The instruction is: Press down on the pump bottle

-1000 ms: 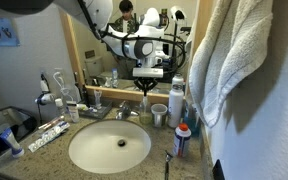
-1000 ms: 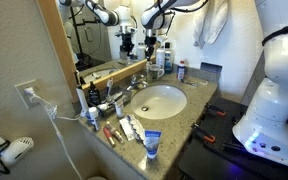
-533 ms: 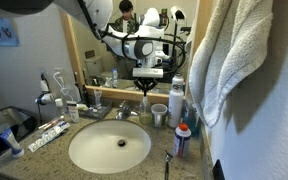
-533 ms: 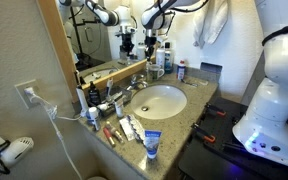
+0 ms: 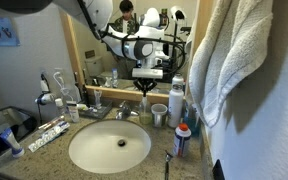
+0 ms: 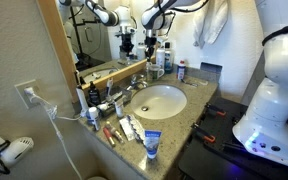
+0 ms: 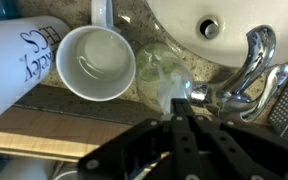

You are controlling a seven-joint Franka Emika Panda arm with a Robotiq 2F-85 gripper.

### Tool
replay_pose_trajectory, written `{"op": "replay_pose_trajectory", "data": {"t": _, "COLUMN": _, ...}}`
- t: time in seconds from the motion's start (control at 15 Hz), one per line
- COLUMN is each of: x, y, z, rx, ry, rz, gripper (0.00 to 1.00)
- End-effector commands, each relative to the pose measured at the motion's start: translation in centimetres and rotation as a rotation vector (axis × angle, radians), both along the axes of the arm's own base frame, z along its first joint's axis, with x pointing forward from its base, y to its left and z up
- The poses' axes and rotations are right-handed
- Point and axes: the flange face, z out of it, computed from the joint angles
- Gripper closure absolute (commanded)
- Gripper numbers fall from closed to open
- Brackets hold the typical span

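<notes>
Nothing is shifting since the earlier frames: the black two-fingered gripper [image 7: 179, 108], seemingly pinched closed and empty, is bearing on the yellowish-green plastic pump bottle [image 5: 146, 107] at the granite bench's [image 5: 52, 156] back edge, so the press is probably underway.

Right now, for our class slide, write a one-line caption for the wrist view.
Closed gripper poised over the green pump bottle, which stands between a white cup and the faucet.
</notes>
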Motion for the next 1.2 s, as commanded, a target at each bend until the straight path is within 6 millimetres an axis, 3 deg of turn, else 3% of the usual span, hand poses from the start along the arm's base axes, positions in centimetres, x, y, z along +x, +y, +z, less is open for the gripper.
{"op": "replay_pose_trajectory", "data": {"t": 0.0, "x": -1.8, "y": 1.2, "z": -5.1, "rx": 0.056, "ry": 0.053, "rz": 0.016, "gripper": 1.0}}
{"op": "replay_pose_trajectory", "data": {"t": 0.47, "x": -2.5, "y": 1.2, "z": -5.2, "rx": 0.056, "ry": 0.059, "rz": 0.004, "gripper": 1.0}}
{"op": "replay_pose_trajectory", "data": {"t": 1.13, "x": -1.0, "y": 0.7, "z": -2.6, "rx": 0.02, "ry": 0.004, "rz": 0.002, "gripper": 1.0}}
